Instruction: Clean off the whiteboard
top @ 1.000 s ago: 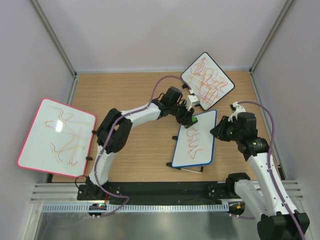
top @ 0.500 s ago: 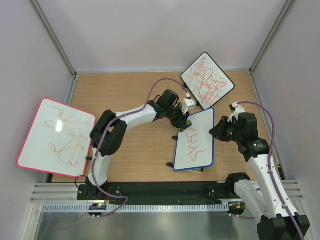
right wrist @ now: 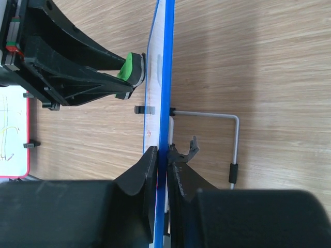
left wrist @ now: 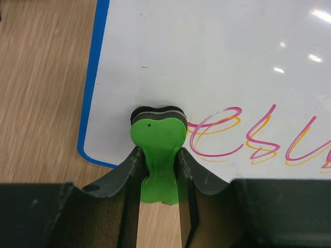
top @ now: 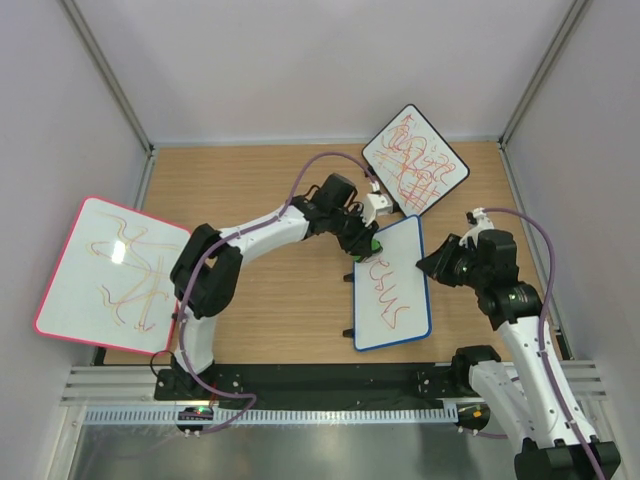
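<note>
Blue-framed whiteboard [top: 392, 285] on wood table [top: 260, 190], right of centre; tilt unclear. Red scribbles [left wrist: 258, 137] unwiped. R hand [right wrist: 163, 152] pinched shut on board's right frame edge, steadying it. L hand [left wrist: 158, 152] clamped on green eraser [left wrist: 158, 132], pad against white surface just beside 1st stroke. Step in hand, imo: wipe. Do it w/ pad flat, firm even pressure, overlapping passes across writing; R grip must resist push or board pivots. Mind wire stand [right wrist: 235, 139] behind board.

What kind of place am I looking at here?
Probably a robot lab test cell: two robot arms bolted to a metal rail, a wooden table walled in by plain white panels, and scribbled whiteboards set out as props.
</note>
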### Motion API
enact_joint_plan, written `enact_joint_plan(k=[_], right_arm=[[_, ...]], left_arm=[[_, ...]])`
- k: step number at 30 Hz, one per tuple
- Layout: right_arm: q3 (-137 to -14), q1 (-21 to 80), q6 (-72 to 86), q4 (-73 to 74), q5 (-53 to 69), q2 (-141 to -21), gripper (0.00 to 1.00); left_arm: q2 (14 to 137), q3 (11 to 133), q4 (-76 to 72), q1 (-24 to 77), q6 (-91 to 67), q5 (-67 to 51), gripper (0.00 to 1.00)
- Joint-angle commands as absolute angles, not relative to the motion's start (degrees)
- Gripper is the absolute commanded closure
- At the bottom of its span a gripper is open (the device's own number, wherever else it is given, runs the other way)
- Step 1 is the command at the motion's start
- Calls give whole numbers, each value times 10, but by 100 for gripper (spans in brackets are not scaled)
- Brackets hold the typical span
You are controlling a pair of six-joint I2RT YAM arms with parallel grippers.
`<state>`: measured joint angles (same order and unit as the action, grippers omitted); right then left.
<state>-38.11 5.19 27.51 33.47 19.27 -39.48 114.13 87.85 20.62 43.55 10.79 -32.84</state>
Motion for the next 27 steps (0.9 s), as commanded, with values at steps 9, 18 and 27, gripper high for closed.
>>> enact_joint_plan(k=[9, 18, 27], right_arm=[[-342, 56, 284, 291, 199, -415, 99], [-346, 55, 263, 301, 185, -403, 99], [-352, 55, 260, 295, 187, -406, 99]], left_arm=[[1122, 885, 200, 438, 100, -320, 100], [1099, 799, 131, 477, 92, -306, 100], [1050, 754, 81, 526, 66, -291, 100]])
